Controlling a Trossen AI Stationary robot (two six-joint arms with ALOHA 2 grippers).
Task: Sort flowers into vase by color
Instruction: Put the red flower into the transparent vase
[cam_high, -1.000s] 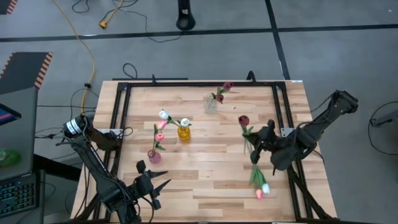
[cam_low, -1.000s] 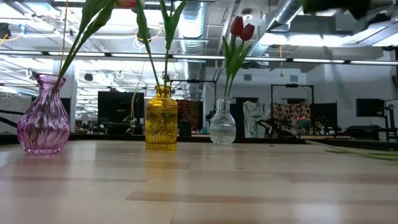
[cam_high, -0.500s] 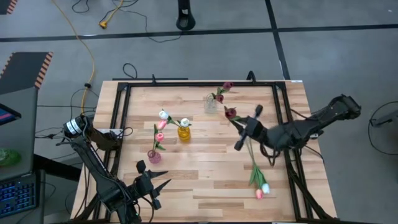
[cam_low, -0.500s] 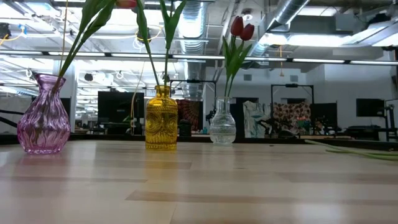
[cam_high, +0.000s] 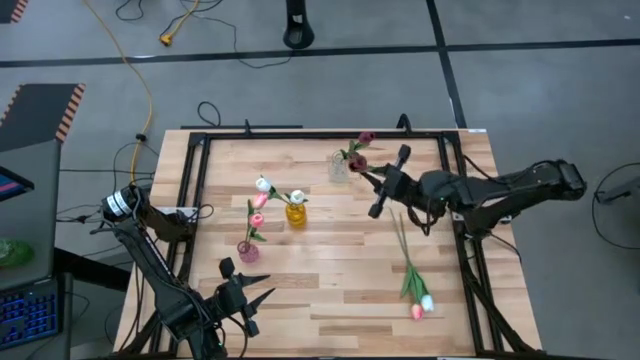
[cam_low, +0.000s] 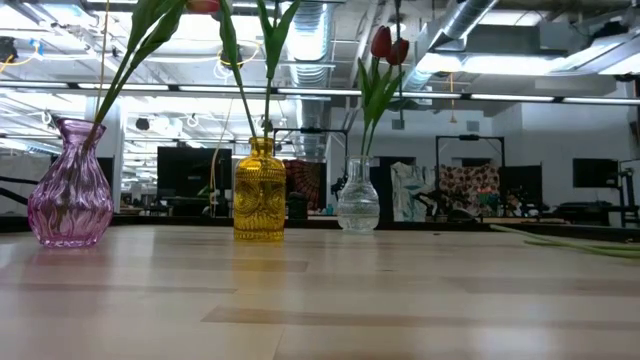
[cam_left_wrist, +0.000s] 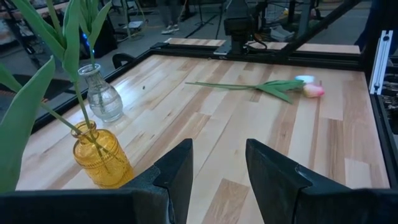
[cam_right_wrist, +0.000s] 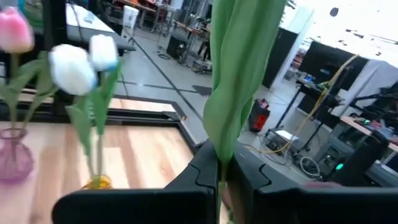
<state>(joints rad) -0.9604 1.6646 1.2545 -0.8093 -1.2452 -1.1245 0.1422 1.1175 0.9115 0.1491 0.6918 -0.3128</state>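
Note:
My right gripper (cam_high: 381, 184) hovers just right of the clear vase (cam_high: 339, 168) and is shut on a dark red tulip, whose head (cam_high: 358, 163) is next to the two dark red tulips standing in that vase. The yellow vase (cam_high: 296, 214) holds white tulips and the purple vase (cam_high: 247, 251) holds pink ones. A pink tulip (cam_high: 417, 312) and a white tulip (cam_high: 427, 300) lie flat on the table's near right part. My left gripper (cam_left_wrist: 217, 149) waits open at the near left corner (cam_high: 245, 295). My right gripper pinches the dark red tulip between its two fingers, on the stem and a green leaf (cam_right_wrist: 219, 163) wrapped around it. The fingers lie across the stem, coming from the table's right. The flower is lifted clear of the table, and its leaf (cam_right_wrist: 239, 68) rises past the fingers.
The three vases stand in a loose row across the table's far left half. A black frame rail (cam_high: 330, 136) runs around the table top. Bare wood (cam_high: 330, 270) lies between the vases and the two loose tulips.
My right gripper, still shut on the dark red tulip, has travelled from the table's right middle toward the far edge and left, turning as it went. The flower went with it, and its head now sits close beside the clear vase.

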